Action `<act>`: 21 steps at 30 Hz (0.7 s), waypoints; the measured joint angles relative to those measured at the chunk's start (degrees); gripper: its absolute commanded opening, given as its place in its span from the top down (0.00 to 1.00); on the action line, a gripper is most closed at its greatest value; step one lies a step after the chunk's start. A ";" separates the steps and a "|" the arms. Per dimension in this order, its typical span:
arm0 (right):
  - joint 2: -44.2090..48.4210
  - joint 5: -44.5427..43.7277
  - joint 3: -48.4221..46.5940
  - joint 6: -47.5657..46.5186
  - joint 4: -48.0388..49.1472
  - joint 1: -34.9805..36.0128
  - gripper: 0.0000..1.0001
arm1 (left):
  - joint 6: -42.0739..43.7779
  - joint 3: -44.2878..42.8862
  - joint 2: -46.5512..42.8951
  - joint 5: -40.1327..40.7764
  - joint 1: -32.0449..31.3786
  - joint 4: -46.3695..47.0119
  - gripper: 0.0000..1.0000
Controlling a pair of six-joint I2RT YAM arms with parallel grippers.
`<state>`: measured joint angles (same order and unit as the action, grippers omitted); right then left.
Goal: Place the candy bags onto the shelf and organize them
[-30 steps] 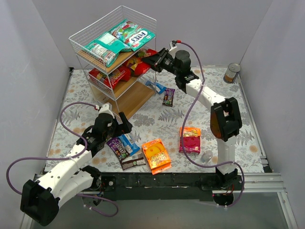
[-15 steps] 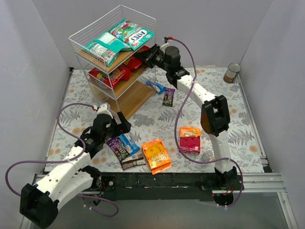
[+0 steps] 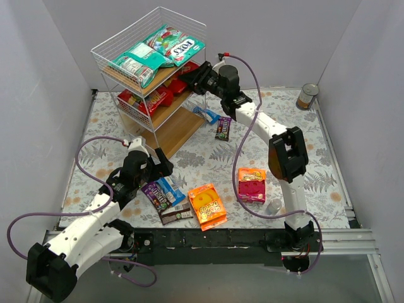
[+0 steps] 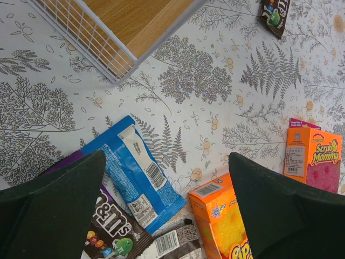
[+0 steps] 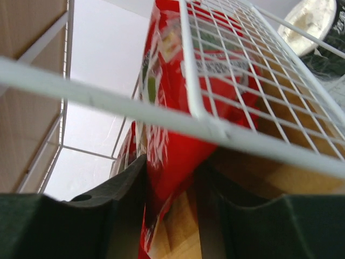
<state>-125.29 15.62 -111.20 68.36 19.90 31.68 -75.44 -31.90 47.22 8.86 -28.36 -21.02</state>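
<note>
The shelf (image 3: 124,74) stands at the back left, teal-green bags (image 3: 140,60) on its top tier and red bags (image 3: 144,100) on the middle tier. My right gripper (image 3: 193,79) is opening around a red bag (image 5: 173,124) at the middle tier, under the wire (image 5: 205,116). My left gripper (image 3: 165,165) is open and empty above a purple pack (image 3: 154,194) and a blue pack (image 4: 135,172). An orange bag (image 3: 207,205), a pink-orange one (image 3: 252,184), a brown pack (image 3: 175,214), a small blue pack (image 3: 206,114) and a dark pack (image 3: 223,128) lie on the table.
A silver tin can (image 3: 307,96) stands at the back right corner. A small clear cup (image 3: 273,206) sits near the front, right of the pink-orange bag. Grey walls close in the sides and back.
My right gripper has pushed left with the red bag, further into the shelf's middle tier. The left arm has hardly moved.
</note>
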 measured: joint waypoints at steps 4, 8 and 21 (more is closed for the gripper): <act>3.08 -0.07 4.55 -1.31 -0.09 0.00 0.48 | -0.02 0.00 -0.07 -0.02 0.00 0.02 0.02; 5.92 -0.11 8.17 -1.75 0.02 -0.02 0.54 | -0.02 0.00 -0.09 -0.02 0.00 0.02 0.02; 6.25 0.81 6.51 -1.03 -0.55 -0.11 0.99 | 0.00 0.00 -0.31 -0.04 0.00 0.02 0.02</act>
<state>-119.04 16.43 -104.68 67.33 19.35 31.57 -75.44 -31.90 46.92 8.82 -28.36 -20.99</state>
